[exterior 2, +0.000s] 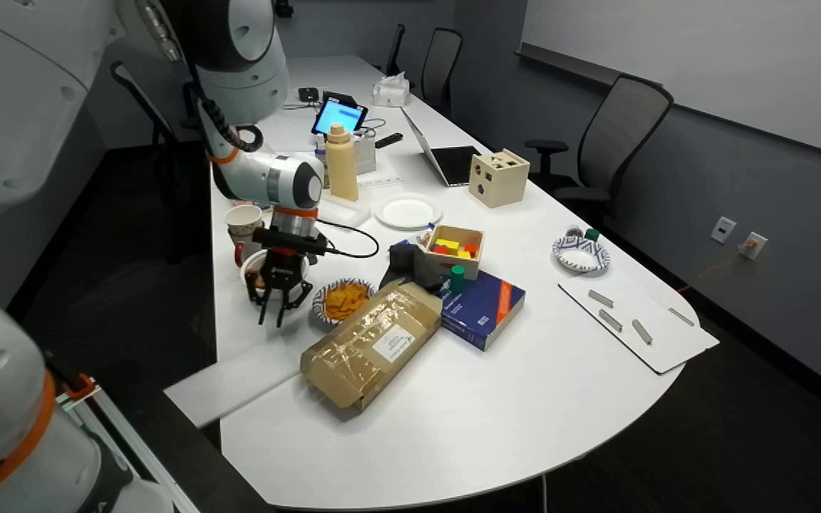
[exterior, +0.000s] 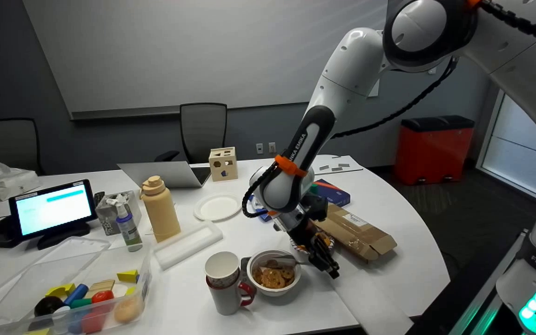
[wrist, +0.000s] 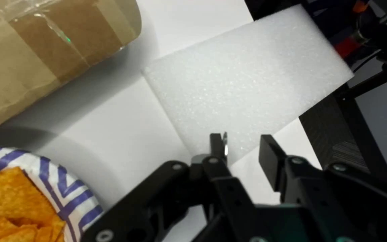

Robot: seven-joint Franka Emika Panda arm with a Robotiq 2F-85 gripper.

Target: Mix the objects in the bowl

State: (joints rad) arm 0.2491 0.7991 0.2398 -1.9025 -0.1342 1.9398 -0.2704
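Note:
The white bowl (exterior: 271, 292) stands near the table's front edge, beside the mug; it also shows in an exterior view (exterior 2: 247, 265), partly behind my gripper. A heap of brown and orange-tan bits (exterior: 273, 279) lies in it. A metal spoon (exterior: 283, 261) rests in the bowl, its handle over the rim towards my gripper. My gripper (wrist: 242, 146) is open, pointing down beside the bowl (exterior 2: 271, 317), near the spoon's handle end (exterior: 331, 272). In the wrist view a thin shiny sliver shows along one finger's inner side; I cannot tell if it is the spoon. The bowl does not show there.
A patterned bowl of orange chips (wrist: 74, 193) and a taped cardboard box (exterior 2: 375, 349) are close to the gripper. A white foam sheet (wrist: 247, 80) lies over the table's edge. A mug with a dark red handle (exterior: 226, 300), with a cup in it, touches or nearly touches the bowl.

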